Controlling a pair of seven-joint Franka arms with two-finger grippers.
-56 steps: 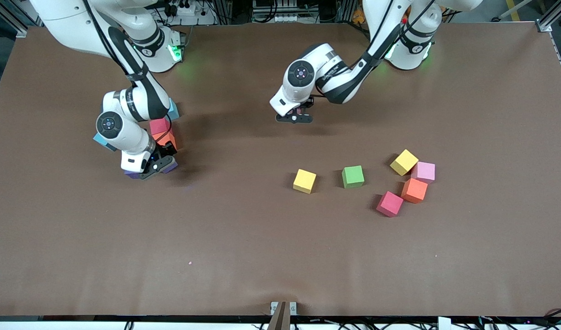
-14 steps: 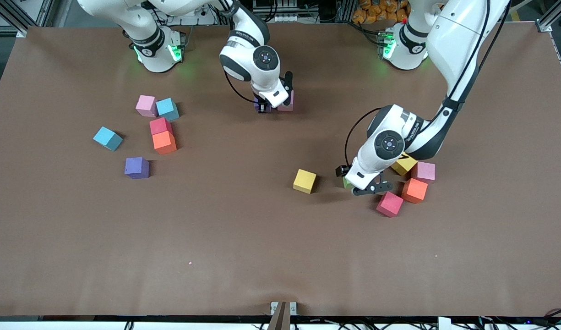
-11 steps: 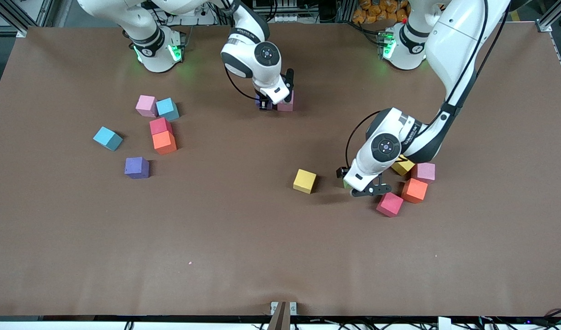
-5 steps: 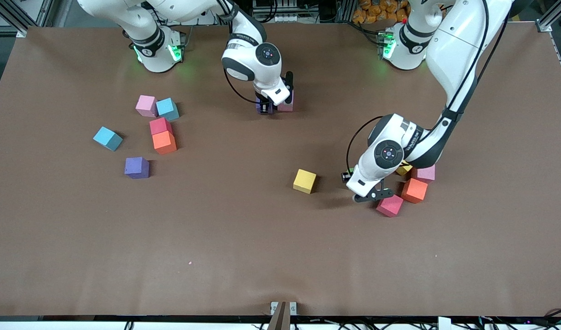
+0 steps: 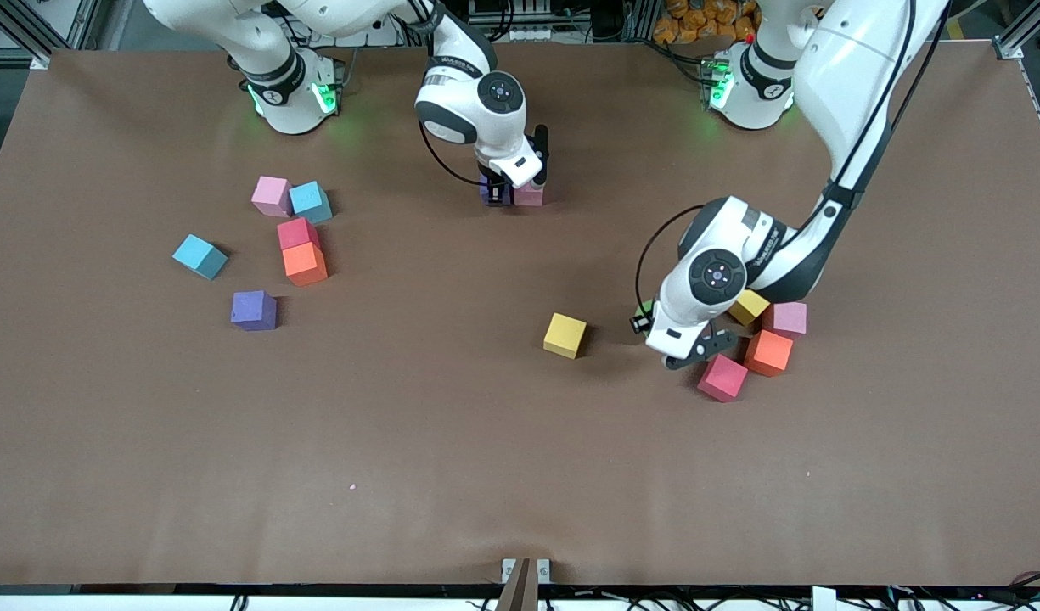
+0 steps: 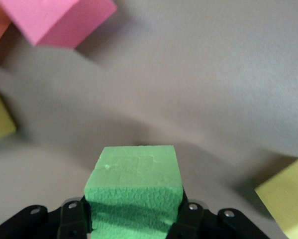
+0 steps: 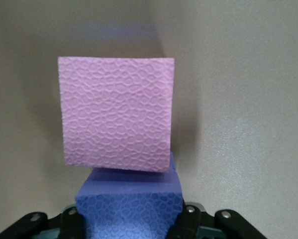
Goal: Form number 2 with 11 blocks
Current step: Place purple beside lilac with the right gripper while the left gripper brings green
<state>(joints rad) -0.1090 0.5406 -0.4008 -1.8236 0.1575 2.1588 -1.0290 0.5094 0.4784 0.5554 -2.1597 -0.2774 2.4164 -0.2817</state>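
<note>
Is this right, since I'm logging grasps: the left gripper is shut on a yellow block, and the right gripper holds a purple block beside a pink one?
Not quite. The left gripper is shut on a green block, not yellow, as the left wrist view shows. The rest stands.

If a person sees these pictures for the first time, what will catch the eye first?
Both arms at work at once. The left tool is shut on a green cube, just above the table beside a cluster of yellow, pink, orange and red cubes toward the left arm's end. The right tool grips a purple cube against a pink cube near the arm bases.
</note>
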